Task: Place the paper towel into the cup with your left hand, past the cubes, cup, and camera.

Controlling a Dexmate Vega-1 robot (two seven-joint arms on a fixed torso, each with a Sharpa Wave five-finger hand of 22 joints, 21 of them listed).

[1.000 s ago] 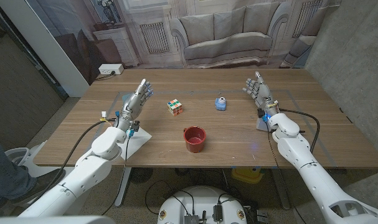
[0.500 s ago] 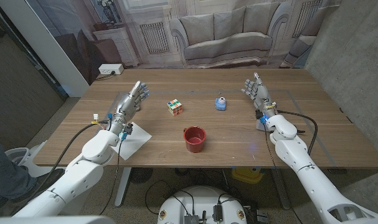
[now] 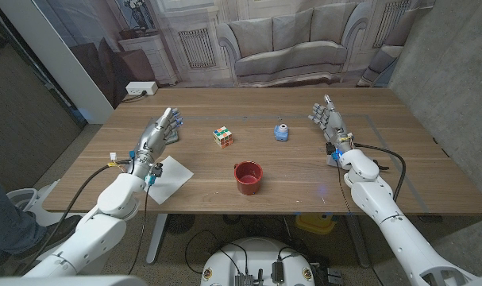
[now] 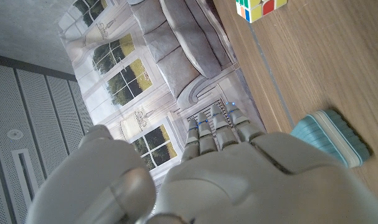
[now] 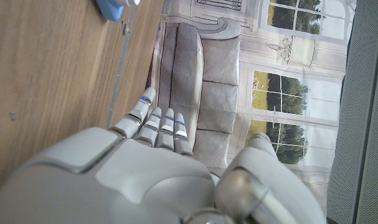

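Observation:
A white paper towel [image 3: 170,176] lies on the table near the front left, partly hidden under my left wrist. My left hand [image 3: 160,131] is held just beyond it, open with fingers stretched out and nothing in it; it also shows in the left wrist view [image 4: 201,177]. The red cup [image 3: 248,176] stands upright near the table's front middle. Behind it sit a colour cube [image 3: 222,137] [image 4: 260,7] and a small blue camera [image 3: 281,132] [image 5: 114,7]. My right hand [image 3: 329,119] [image 5: 145,171] is raised at the right, open and empty.
A white power strip [image 3: 140,88] lies at the table's back left corner. Cables run along both forearms. A teal ribbed piece [image 4: 330,135] shows beside my left hand. The wooden table [image 3: 304,179] has bare wood between the cup and my right arm.
My left arm has drawn back toward the left front, and the hand has moved left with it, uncovering more of the paper towel. The right hand has barely moved.

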